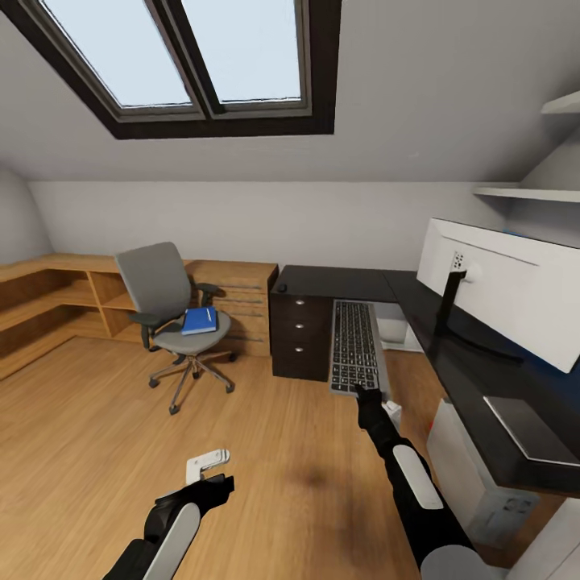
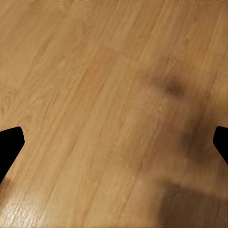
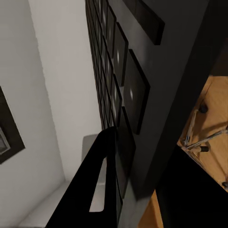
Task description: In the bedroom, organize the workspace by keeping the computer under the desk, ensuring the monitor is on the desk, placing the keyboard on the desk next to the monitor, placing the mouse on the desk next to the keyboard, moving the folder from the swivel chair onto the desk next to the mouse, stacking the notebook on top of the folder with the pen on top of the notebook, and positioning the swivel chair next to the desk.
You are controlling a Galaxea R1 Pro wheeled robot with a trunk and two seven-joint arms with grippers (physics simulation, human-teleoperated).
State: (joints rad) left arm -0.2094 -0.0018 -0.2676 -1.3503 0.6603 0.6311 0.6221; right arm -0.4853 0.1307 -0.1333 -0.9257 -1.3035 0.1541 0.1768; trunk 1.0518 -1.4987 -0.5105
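Note:
My right gripper (image 1: 367, 395) is shut on the near edge of the keyboard (image 1: 354, 345), holding it in the air in front of the desk's drawer unit (image 1: 300, 334). In the right wrist view the dark keys (image 3: 124, 90) run right past one black finger (image 3: 97, 187). The monitor (image 1: 515, 294) stands on the black desk (image 1: 342, 282), its white back toward me. A small black mouse (image 1: 282, 287) sits on the desk's left corner. The dark-grey notebook (image 1: 525, 428) lies on the desk's near end, above the pale computer (image 1: 475, 475). The blue folder (image 1: 200, 320) lies on the swivel chair (image 1: 171, 310). My left gripper (image 1: 213, 483) (image 2: 114, 142) hangs open over bare floor. The pen is too small to make out.
A light wooden dresser and low shelving (image 1: 242, 294) run along the back wall behind the chair. White wall shelves (image 1: 528, 193) hang above the monitor. A skylight (image 1: 185, 56) is overhead. Open wood floor (image 1: 97, 427) stretches between me and the chair.

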